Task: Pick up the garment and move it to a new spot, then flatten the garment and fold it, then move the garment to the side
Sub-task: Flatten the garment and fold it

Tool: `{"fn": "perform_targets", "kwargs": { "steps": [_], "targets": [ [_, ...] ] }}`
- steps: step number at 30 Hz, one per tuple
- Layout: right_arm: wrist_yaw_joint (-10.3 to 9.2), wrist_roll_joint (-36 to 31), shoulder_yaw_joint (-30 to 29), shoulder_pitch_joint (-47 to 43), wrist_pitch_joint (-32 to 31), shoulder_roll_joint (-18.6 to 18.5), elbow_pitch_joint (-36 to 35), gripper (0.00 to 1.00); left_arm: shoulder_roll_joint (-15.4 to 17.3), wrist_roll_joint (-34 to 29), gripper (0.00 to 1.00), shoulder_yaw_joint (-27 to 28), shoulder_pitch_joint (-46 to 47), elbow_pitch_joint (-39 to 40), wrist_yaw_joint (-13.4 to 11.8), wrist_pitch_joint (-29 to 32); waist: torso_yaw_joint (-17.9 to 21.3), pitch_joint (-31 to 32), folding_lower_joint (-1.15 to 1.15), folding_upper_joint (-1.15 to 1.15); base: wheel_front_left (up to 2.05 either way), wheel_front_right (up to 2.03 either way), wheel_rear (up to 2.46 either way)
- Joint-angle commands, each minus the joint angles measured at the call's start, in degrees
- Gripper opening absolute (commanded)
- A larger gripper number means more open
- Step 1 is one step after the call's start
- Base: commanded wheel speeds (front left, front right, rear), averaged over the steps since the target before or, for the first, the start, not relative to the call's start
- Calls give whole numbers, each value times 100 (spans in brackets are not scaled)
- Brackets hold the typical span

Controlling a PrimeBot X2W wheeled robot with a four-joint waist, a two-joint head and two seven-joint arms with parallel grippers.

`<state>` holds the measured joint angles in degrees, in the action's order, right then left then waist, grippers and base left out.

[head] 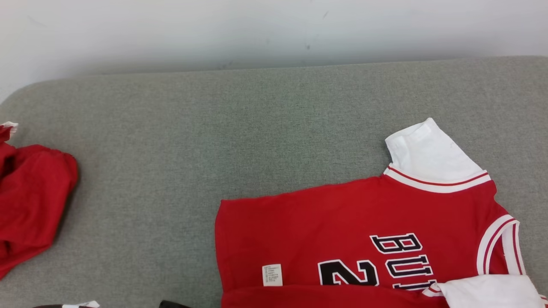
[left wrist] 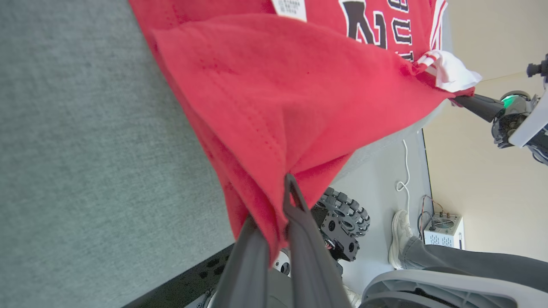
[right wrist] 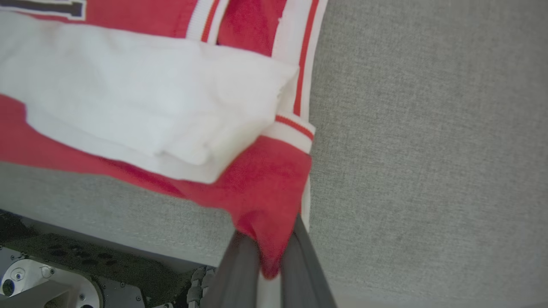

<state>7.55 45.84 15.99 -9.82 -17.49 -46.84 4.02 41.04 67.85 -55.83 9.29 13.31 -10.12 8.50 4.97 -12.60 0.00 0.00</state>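
The garment (head: 364,222), a red jersey with white sleeves and black lettering, lies spread on the grey fabric-topped desk (head: 214,128), toward 4 o'clock in the head view. Its near edge is lifted off the surface. A separate bundle of red cloth (head: 30,201) sits well apart at 9 o'clock.

The left end effector (left wrist: 272,205) is closed on the bottom hem corner, with red fabric pinched between its fingers and draping away in a tent. The right end effector (right wrist: 269,231) is closed on the red corner near the striped armhole trim. A loose white sleeve (right wrist: 141,107) lies flopped over the body just beyond it.

The jersey looks light, soft and completely limp. It sags between the two holds and will keep no shape of its own. It is not fragile, but a thin pinch can slip, and the fabric top is likely to drag on it. The best holds seem to be the doubled hem and ribbed trim at opposite corners, kept taut. The free sleeves may flop out of place.
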Motion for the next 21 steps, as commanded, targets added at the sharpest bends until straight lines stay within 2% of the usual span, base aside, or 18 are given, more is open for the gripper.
{"fn": "perform_targets", "kwargs": {
  "steps": [1,5,11,16,18,21],
  "targets": [
    [-14,-9,-18,-63,34,32,64,100,62,-139,100,-5,3,-54,-26,-43,11,7,0,0,0,0,0],
    [-14,62,-127,-104,-53,-47,104,100,173,-222,100,51,15,10,-104,-106,21,31,0,0,0,0,0],
    [-14,241,-553,-202,-116,-164,-109,100,539,-208,100,378,-39,260,-293,-344,-14,-3,0,0,0,0,0],
    [-14,323,-1155,43,-208,-167,-642,100,850,-258,100,788,172,417,-525,-521,-58,-186,0,0,0,0,0],
    [-14,270,-1327,249,-331,-211,-859,100,871,-363,100,870,397,455,-558,-451,-104,-306,0,0,0,0,0],
    [-14,143,-1480,717,-532,-218,-1109,100,719,-511,100,958,875,400,-562,-331,-202,-536,0,0,0,0,0]
  ]
}}
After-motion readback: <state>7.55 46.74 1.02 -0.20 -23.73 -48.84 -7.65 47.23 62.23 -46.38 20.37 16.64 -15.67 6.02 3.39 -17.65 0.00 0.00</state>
